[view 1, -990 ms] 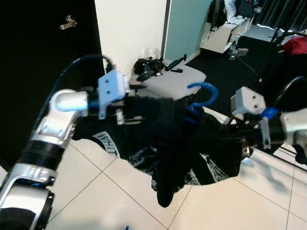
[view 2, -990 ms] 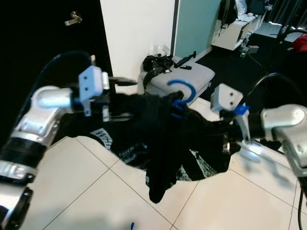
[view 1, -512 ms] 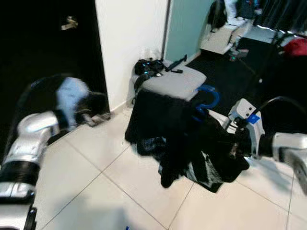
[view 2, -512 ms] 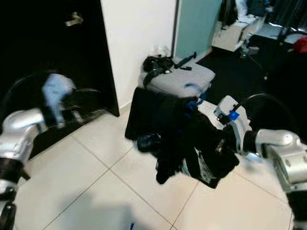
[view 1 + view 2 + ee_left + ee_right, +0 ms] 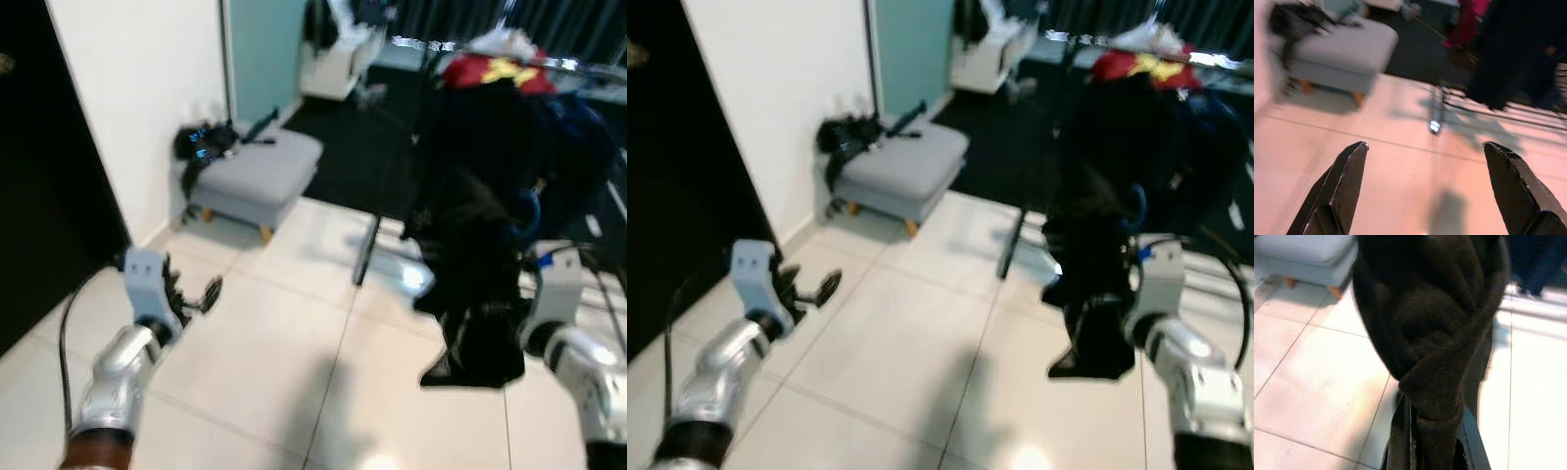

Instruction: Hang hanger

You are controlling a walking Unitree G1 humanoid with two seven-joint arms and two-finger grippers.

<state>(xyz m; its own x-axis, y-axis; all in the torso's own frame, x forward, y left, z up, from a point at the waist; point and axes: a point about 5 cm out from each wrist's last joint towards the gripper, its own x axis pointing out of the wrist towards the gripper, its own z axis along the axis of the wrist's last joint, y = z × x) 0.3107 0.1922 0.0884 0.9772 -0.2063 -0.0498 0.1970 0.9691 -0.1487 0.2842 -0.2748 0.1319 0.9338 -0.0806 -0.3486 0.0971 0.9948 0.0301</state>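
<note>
The right end effector (image 5: pixel 1427 431) pinched a black garment (image 5: pixel 470 284) on a blue hanger (image 5: pixel 532 217) at three o'clock, beside the clothes rack (image 5: pixel 509 69). The left end effector (image 5: pixel 1425 196) hung spread above the tiled floor (image 5: pixel 284 362).

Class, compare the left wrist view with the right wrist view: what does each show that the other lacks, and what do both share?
Left wrist view: the left gripper, its fingers spread wide over bare tiles, and the clothes rack's foot.
Right wrist view: the right gripper clamped on a bunched black garment hanging before it.
Both: the grey ottoman and the pale tiled floor.
</note>
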